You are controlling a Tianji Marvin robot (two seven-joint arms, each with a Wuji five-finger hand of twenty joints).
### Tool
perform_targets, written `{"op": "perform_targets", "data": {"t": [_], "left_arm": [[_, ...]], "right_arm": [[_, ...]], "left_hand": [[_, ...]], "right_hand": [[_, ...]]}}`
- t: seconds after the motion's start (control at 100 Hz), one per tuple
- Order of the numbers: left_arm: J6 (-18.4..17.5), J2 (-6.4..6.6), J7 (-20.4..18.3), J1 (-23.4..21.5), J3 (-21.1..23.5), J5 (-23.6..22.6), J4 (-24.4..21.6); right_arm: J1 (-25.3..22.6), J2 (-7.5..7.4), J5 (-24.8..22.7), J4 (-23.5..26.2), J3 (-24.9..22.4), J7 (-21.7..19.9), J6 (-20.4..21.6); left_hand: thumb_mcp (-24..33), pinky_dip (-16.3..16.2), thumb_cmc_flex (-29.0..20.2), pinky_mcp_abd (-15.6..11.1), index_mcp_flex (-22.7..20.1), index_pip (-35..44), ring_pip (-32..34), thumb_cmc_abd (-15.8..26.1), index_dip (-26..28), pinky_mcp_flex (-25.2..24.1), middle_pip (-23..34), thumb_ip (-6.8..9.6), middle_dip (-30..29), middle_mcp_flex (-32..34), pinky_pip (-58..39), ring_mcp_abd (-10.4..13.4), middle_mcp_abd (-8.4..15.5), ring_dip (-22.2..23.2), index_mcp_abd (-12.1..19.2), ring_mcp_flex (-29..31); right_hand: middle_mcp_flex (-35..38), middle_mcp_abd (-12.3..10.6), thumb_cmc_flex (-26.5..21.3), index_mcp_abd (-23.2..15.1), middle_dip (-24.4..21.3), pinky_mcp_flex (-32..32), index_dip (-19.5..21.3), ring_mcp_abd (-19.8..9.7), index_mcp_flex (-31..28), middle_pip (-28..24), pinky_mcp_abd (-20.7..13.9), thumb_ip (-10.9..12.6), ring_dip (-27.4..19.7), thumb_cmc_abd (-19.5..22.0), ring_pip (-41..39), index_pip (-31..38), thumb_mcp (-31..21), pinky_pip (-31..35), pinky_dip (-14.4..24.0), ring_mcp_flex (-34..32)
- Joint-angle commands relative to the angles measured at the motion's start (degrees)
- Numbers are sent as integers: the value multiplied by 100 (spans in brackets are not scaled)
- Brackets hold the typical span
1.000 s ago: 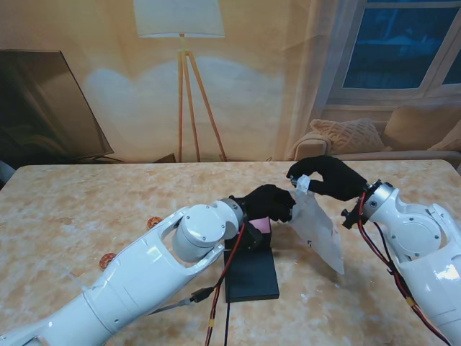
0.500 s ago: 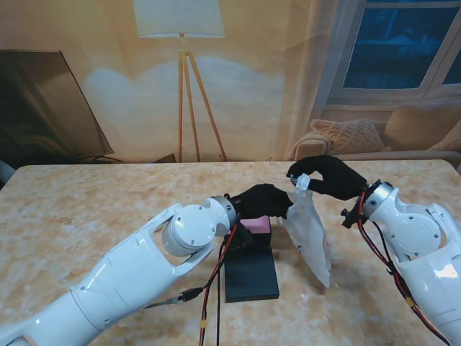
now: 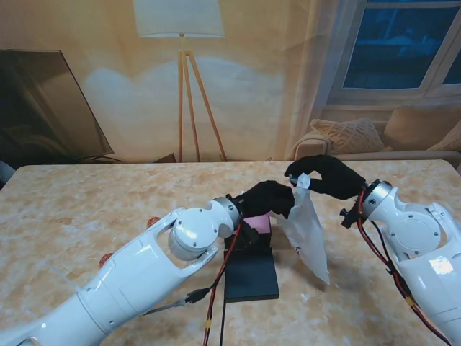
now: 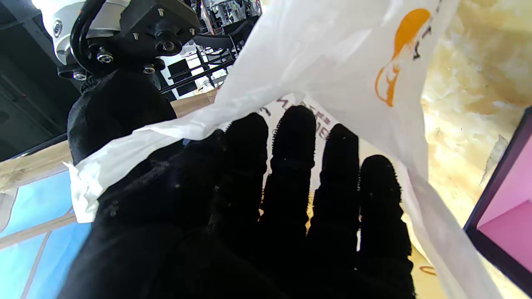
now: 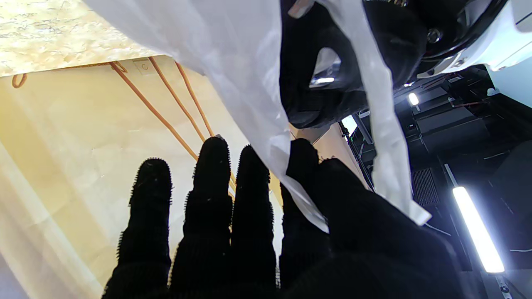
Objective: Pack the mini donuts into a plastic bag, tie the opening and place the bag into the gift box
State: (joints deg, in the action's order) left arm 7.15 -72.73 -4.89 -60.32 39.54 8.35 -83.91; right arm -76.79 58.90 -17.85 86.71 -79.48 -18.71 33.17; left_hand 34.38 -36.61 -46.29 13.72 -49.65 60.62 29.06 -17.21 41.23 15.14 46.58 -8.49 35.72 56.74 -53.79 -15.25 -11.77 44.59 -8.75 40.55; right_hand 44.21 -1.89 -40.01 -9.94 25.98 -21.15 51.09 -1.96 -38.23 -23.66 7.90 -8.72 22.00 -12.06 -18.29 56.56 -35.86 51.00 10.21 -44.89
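Right hand (image 3: 325, 176) pinching the top of the white plastic bag (image 3: 306, 234), left hand (image 3: 268, 199) open at its mouth, beside the gift box (image 3: 251, 272) on the counter (image 3: 86, 209).

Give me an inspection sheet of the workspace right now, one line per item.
Surface: marbled beige table, bare over most of its top.
Job's things: white plastic bag hanging off the table from its top edge; gift box open, pink inside, with its dark lid nearer to me; two small round donuts on the table at the left.
Clutter: nothing seen.
Hands: right hand pinching the bag's top edge; left hand at the bag's opening, grip not clear.
Cables: red and black wires hanging from the left arm over the lid.
Surroundings: floor lamp, sofa with cushion, window.
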Motion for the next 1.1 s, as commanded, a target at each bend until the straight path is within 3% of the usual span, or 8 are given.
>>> {"op": "perform_targets", "data": {"t": [0.0,0.17,0.53,0.67,0.73,0.99,1.03,1.09], "left_arm": [[115,-64,-68,-55,-5,46,-17],[386,-104,-68,-49,-38,118,36],[801,-98,-220,-50,-20,290,3],[798,-101,-64,-214,118,351,-89],[798,-91,-32,-258,166,360,-133],[971,-35,-229,-165,119,271,-140],[1017,-35,-272,-134,88,274,-129],[1059,-32,-356,-54,22,257,-89]], "right_arm": [[-53,30,63,63,13,-94,-53],[-74,31,135,101,9,-125,-95],[-95,25,170,139,-11,-154,-92],[-114,30,150,159,-25,-129,-93],[-112,30,162,165,-25,-133,-101],[-76,29,160,141,12,-135,-86],[-62,26,151,129,23,-147,-89],[-39,17,142,114,37,-186,-106]], "left_hand": [[-96,-23,44,217,-296,819,131,351,260,156,102,172,140,177,-198,-137,97,53,173,250],[-569,-610,-762,928,351,75,215,-354,-606,642,-875,-215,-106,-196,-716,-741,-127,-162,379,597],[-228,-557,-1359,794,553,-1687,311,-275,-1178,833,-1527,-194,-621,-500,-654,-555,-409,-312,-8,728],[-3543,-380,-2651,627,1401,-1629,62,1045,-491,381,-1565,241,-815,-916,-358,-593,-477,-405,-65,290],[-3750,-358,-2257,561,1571,-2007,7,1427,-624,226,-1608,311,-795,-1096,-264,-603,-557,-415,-191,122],[-3282,-529,-2766,572,789,-2357,335,667,-895,495,-1397,405,-672,-750,-608,-555,-379,-271,-201,429],[-1291,-558,-1848,566,738,-2244,397,81,-1041,571,-1394,64,-530,-665,-697,-528,-366,-239,-178,509],[-524,-593,-1694,543,624,-2159,493,-282,-1162,715,-1554,12,-130,-440,-832,-480,-324,-200,-123,641]], "right_hand": [[-118,-58,-801,-1602,-17,41,149,-60,-15,12,-97,340,-120,202,55,20,-559,24,49,58],[-81,-54,-810,-1615,13,25,172,-66,5,-16,-128,340,-116,217,44,13,-525,6,44,32],[30,-99,-854,-1638,113,-27,219,-84,30,-82,-128,357,-94,281,1,16,-425,-2,42,-44],[68,-116,-860,-1628,148,-27,225,-79,22,-99,-127,364,-81,283,-18,18,-414,-6,41,-63],[73,-122,-864,-1624,163,-34,227,-81,24,-99,-132,368,-75,279,-25,16,-416,-3,42,-66],[55,-106,-863,-1616,188,-39,228,-80,14,-80,-128,366,-65,271,-31,15,-422,-3,41,-62],[50,-104,-859,-1633,185,-30,227,-65,17,-72,-116,363,-66,276,-26,8,-418,-7,40,-52],[35,-105,-858,-1650,177,-7,224,-64,21,-56,-99,359,-68,278,-17,0,-409,-12,39,-35]]}}
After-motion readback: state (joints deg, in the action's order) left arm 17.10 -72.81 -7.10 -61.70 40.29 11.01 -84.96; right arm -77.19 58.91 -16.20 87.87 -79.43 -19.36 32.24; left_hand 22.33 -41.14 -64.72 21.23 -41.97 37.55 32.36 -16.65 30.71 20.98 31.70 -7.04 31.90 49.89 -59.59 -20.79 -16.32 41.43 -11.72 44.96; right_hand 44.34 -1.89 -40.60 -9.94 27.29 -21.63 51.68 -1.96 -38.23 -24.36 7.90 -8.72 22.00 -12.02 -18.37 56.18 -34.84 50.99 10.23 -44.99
